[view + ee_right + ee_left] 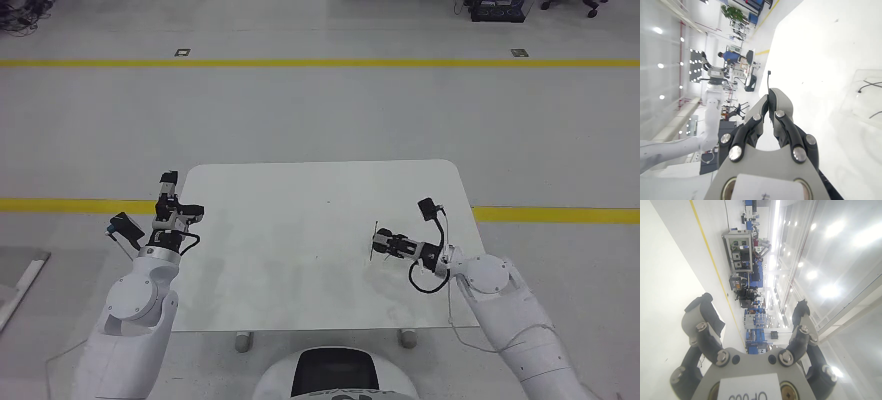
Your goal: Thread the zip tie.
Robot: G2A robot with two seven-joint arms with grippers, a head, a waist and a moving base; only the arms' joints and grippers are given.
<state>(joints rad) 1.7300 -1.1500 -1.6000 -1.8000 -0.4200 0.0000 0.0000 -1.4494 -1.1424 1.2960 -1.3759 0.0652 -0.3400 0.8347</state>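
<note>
At the right of the top view, above the white table (300,280), the right gripper (384,243) is pinching the black zip tie (768,81) between fingertips pressed tight together. The tie's thin strap is sticking straight out past the fingertips, ending in its small square head. The tie is not touching the tabletop. At the left of the top view, the left gripper (178,214) is hanging at the table's left edge, well apart from the tie. Its fingers (702,311) are standing spread wide, gripping nothing and pointing toward the upper part of the frame.
</note>
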